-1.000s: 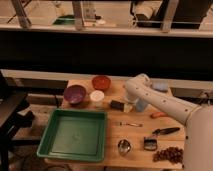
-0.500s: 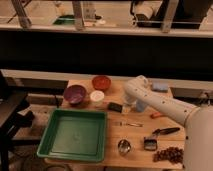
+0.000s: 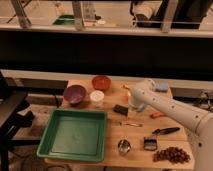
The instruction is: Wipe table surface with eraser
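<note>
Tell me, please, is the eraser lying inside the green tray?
No, the eraser lies on the table surface, right of the green tray, by the gripper.

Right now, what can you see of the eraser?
The eraser is a small flat black block lying on the tan table, right of the green tray and below the white cup. The gripper is just right of it, at its end; contact is unclear.

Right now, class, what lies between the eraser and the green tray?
In the camera view, only bare table surface separates the eraser from the green tray. The gripper hangs just right of the eraser.
</note>
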You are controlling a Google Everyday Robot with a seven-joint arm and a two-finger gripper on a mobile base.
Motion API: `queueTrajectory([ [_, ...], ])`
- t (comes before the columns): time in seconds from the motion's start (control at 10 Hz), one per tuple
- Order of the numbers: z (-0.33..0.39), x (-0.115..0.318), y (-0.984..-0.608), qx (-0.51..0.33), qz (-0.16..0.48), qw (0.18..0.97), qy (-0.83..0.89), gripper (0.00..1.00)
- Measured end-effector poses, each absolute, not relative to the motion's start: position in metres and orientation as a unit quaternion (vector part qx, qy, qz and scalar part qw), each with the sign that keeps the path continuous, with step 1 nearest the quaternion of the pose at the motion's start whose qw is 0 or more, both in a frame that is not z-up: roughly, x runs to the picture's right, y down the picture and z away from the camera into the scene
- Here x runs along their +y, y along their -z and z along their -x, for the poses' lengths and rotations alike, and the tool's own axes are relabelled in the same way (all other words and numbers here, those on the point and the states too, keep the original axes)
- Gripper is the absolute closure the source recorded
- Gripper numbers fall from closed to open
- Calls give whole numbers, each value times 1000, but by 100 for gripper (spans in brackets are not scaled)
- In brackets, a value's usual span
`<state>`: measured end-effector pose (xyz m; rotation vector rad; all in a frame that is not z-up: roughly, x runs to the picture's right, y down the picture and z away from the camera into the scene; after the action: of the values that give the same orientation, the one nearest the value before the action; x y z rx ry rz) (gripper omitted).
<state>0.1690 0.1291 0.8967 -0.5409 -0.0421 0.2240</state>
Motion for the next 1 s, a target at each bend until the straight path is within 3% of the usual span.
queueTrajectory([
  [0.7, -147, 100, -919, -19, 265, 960, -94, 100],
  [1.0, -142, 110, -917, -22, 271, 958, -88, 100],
])
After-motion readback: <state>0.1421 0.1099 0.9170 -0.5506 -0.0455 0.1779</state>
